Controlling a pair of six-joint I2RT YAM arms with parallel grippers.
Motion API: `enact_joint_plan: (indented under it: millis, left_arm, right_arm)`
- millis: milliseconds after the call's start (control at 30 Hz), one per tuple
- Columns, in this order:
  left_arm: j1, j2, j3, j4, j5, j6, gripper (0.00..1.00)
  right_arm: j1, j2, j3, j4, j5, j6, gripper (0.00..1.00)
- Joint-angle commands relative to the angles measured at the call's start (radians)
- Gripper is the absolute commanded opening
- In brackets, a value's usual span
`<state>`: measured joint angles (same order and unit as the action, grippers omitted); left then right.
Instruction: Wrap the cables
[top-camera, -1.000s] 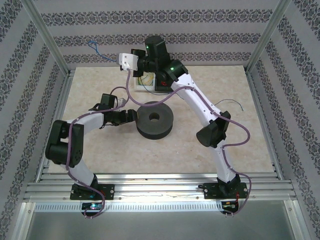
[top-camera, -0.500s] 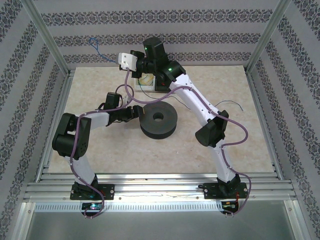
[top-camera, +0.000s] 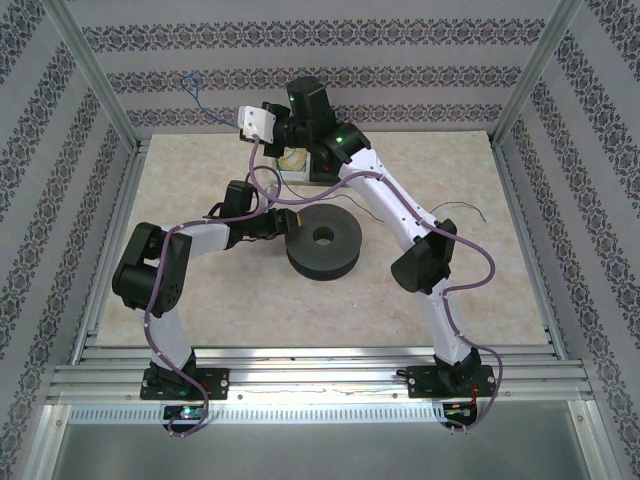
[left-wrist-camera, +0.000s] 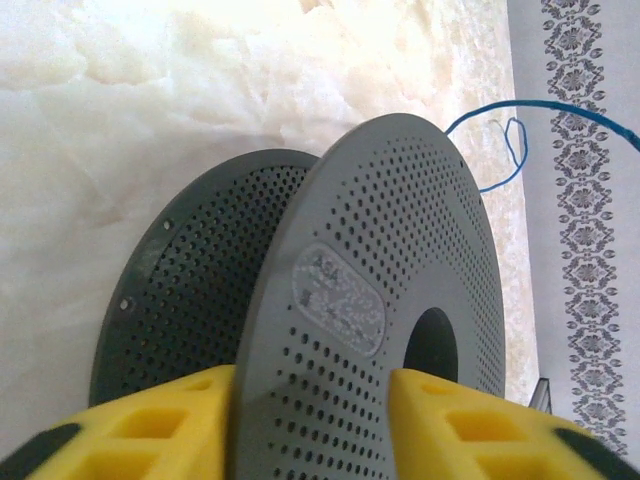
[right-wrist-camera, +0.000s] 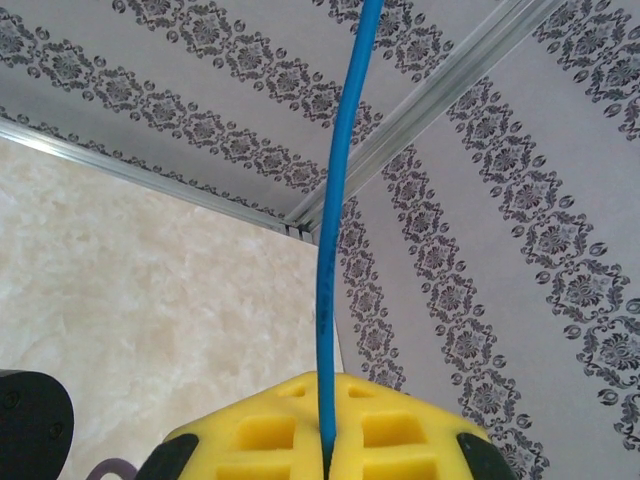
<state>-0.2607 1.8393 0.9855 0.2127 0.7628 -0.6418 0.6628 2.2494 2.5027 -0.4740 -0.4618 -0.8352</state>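
"Blue wire (right-wrist-camera: 335, 250) first: where is it on your screens?"

"On my right wrist camera it comes straight up out of the seam between the two yellow pads (right-wrist-camera: 400, 435) and runs on in front of the patterned wall (right-wrist-camera: 520, 200). The right jaws are pressed together on it, with no gap that I can make out. From overhead I see the same wire (top-camera: 192, 93) reaching up and to the left from those jaws, clear of the surface, with a kinked end in front of the back wall."

"And the spool?"

"The black spool (top-camera: 345, 252) lies flat on the beige surface (top-camera: 200, 300), hole upward, near the middle. The left jaws are at its left rim. On my left wrist camera the nearer perforated flange (left-wrist-camera: 400, 250) stands between the yellow pads (left-wrist-camera: 160, 435), one on each side, still closing onto it. The second flange (left-wrist-camera: 190, 280) sits behind."

"Any wire wound on the core?"

"I cannot tell; the flanges hide it. That camera does show a stretch of the blue wire (left-wrist-camera: 545, 103) past the flange edge, over by the wall, apart from the spool."
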Motion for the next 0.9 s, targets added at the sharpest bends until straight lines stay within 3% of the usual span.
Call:
enact_joint_plan:
  millis: [0,233,433,567,867]
  left_arm:
    - [-0.008,0.008,0.003,0.044,0.016,-0.007,0.32]
    - [-0.008,-0.019,0.017,0.002,0.003,0.013,0.00]
    - [0.004,-0.121,0.037,-0.141,-0.047,0.093,0.00]
    - [0.011,-0.213,0.090,-0.326,-0.133,0.195,0.00]
    - [0.008,-0.337,0.347,-0.834,-0.467,0.452,0.00]
  right_arm:
    - [-0.011,-0.018,-0.022,0.022,-0.011,0.022,0.00]
    - [-0.016,-0.057,-0.087,0.051,-0.003,0.030,0.00]
    - [-0.020,-0.102,-0.165,0.101,-0.001,0.038,0.00]
    - [-0.025,-0.134,-0.225,0.160,-0.003,0.057,0.00]
    - [-0.044,-0.184,-0.318,0.240,-0.001,0.089,0.00]
